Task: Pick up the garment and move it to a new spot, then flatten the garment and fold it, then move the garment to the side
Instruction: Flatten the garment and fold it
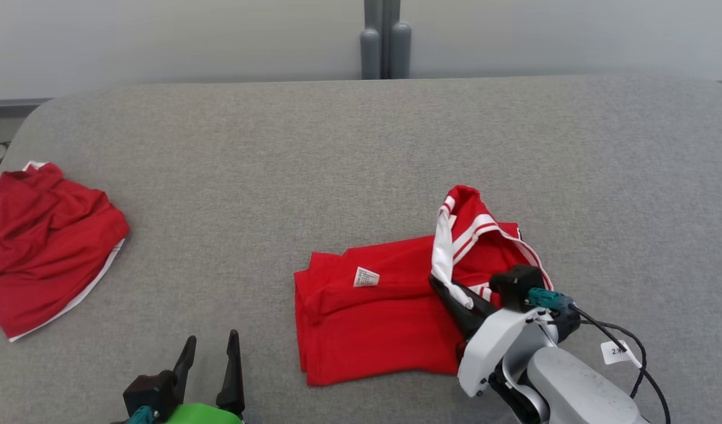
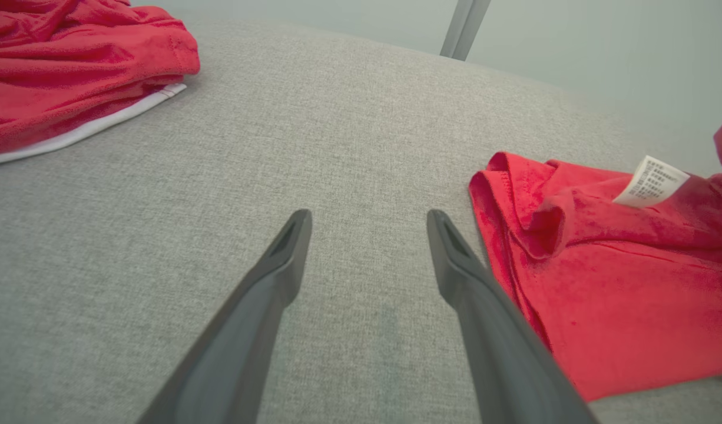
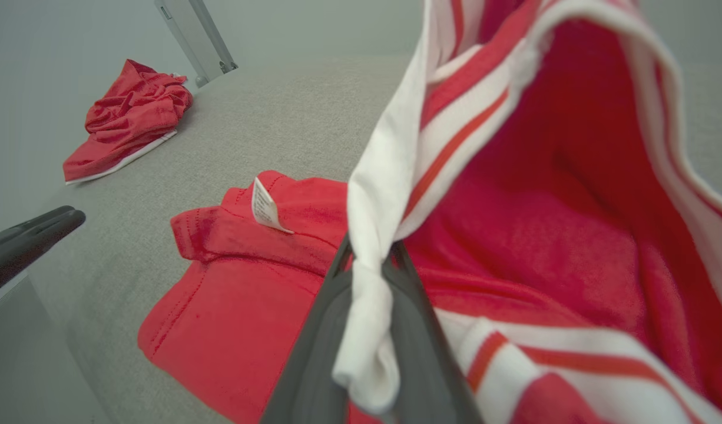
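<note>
Red garment (image 1: 367, 318), partly folded; right gripper (image 3: 371, 246) jaws clamped on white striped trim (image 1: 443, 247); left gripper (image 1: 212, 337) jaws apart, empty.

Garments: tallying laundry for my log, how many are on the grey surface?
2. A crumpled garment lies at the far left edge; a partly folded garment lies centre-right, its striped edge pinched by the right gripper. None seem hidden.
</note>
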Controlling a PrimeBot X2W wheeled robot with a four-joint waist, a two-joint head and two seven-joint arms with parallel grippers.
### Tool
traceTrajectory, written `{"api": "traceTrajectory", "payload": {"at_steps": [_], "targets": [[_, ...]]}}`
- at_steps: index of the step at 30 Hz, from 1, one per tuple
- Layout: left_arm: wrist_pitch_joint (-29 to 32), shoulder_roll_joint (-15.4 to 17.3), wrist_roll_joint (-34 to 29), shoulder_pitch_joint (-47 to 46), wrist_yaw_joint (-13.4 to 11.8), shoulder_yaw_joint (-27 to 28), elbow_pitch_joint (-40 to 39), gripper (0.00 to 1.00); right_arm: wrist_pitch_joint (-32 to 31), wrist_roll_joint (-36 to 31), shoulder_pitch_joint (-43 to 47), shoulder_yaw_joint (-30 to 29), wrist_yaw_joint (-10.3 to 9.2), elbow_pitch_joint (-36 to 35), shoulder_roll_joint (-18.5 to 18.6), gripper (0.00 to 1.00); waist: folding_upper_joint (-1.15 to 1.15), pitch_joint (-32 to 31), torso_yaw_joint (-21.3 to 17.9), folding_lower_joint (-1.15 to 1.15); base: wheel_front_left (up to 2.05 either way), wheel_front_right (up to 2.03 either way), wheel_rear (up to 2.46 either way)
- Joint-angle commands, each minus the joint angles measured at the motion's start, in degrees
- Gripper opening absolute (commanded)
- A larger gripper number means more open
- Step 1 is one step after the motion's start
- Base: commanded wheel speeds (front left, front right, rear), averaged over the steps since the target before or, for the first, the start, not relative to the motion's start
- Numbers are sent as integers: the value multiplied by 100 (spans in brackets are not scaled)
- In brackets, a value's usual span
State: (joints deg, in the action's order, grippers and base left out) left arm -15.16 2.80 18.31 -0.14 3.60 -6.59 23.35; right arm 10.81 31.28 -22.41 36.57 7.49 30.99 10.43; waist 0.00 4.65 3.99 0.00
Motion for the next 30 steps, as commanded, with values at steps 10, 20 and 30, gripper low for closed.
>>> {"api": "traceTrajectory", "payload": {"at_steps": [10, 20, 30], "targets": [[4, 20, 98, 72, -29, -156, 40, 100, -134, 41, -351, 519, -2, 392, -278, 0, 0, 54, 1014, 0, 0, 0, 0], [4, 19, 148, 167, -70, -133, -7, 100, 214, 210, -670, 666, -2, 763, -533, 100, 0, 30, 1290, 0, 0, 0, 0], [3, 18, 103, 201, -62, -6, -81, 100, 439, 224, -268, -70, -2, -370, -236, 100, 0, -147, 621, 0, 0, 0, 0]]}}
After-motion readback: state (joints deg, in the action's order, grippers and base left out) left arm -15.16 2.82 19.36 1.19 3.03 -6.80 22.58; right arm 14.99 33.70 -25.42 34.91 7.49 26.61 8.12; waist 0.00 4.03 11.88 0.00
